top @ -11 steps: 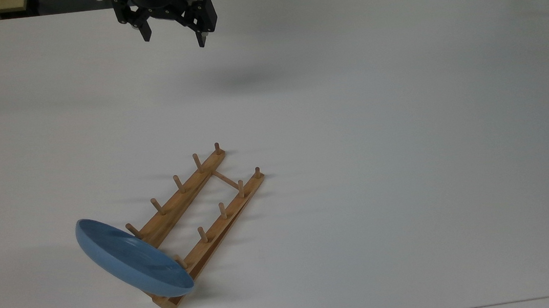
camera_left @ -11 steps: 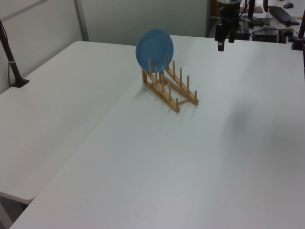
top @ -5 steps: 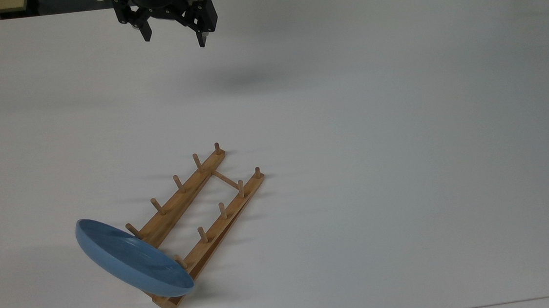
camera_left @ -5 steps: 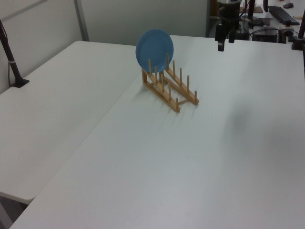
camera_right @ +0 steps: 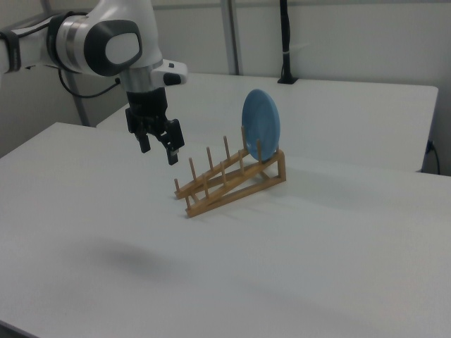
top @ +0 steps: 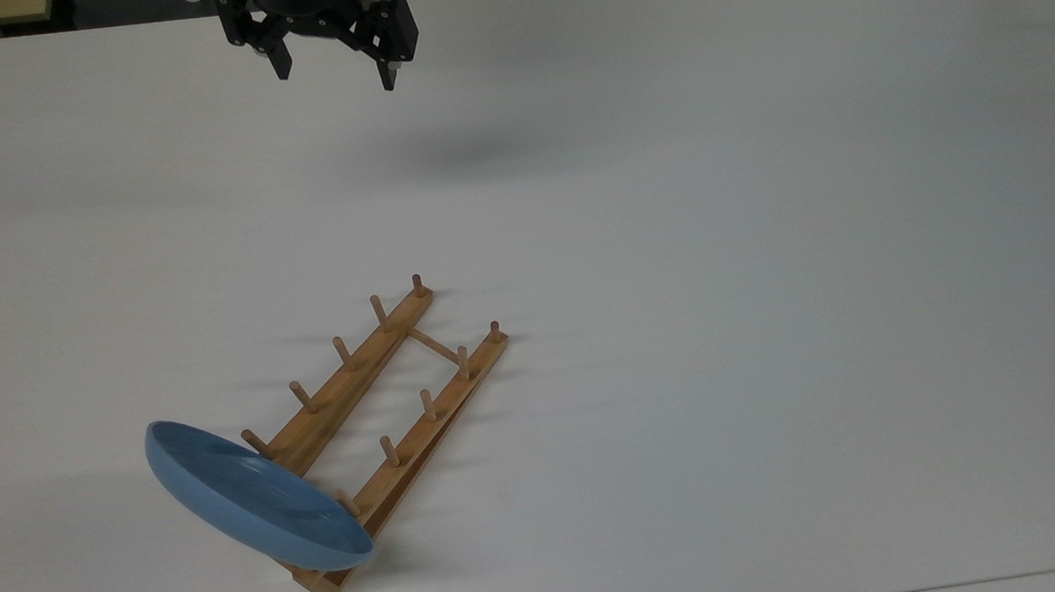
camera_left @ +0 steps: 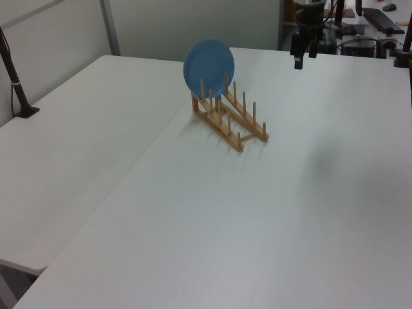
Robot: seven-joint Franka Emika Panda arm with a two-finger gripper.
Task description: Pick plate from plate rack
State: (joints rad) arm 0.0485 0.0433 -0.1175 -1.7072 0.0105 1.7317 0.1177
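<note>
While nothing much shifts, the gripper (top: 336,78) still hangs empty, fingers spread, well apart from the plate (top: 251,496) seated in the plate rack (top: 384,392); approach not started.

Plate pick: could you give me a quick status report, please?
Gripper open, empty, high above the table, well away from plate rack. Plate upright in rack's end slot, untouched. Nothing between them.

Light-blue round plate (top: 252,501) stands on edge, nearly upright, in the end slot of the plate rack (top: 387,420), at the top view's lower left. Rack is light-brown wood: two parallel rails, upright pegs, thin crossbar, its plate end raised. The other slots are empty. Rack sits on the white surface (top: 723,271).
</note>
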